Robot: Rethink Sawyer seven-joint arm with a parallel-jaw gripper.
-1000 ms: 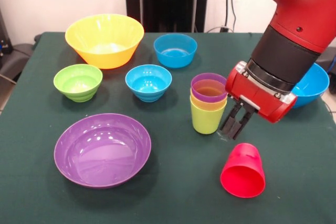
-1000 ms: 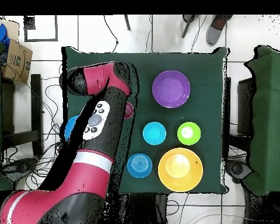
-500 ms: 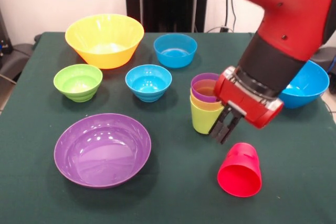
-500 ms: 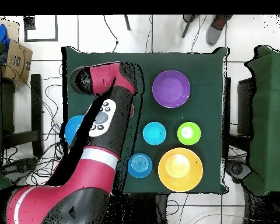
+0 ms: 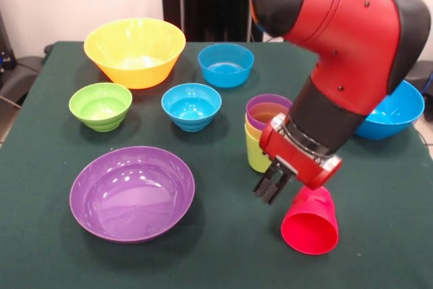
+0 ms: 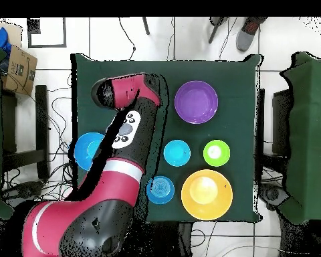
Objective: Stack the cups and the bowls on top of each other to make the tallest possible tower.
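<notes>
We judge the red cup comes next: it lies tipped just beside our gripper, whose fingers look closed and empty; the three-cup tower stands just behind.

The gripper has moved left and nearer, now in front of the tower. The red cup has shifted a little left.
</notes>
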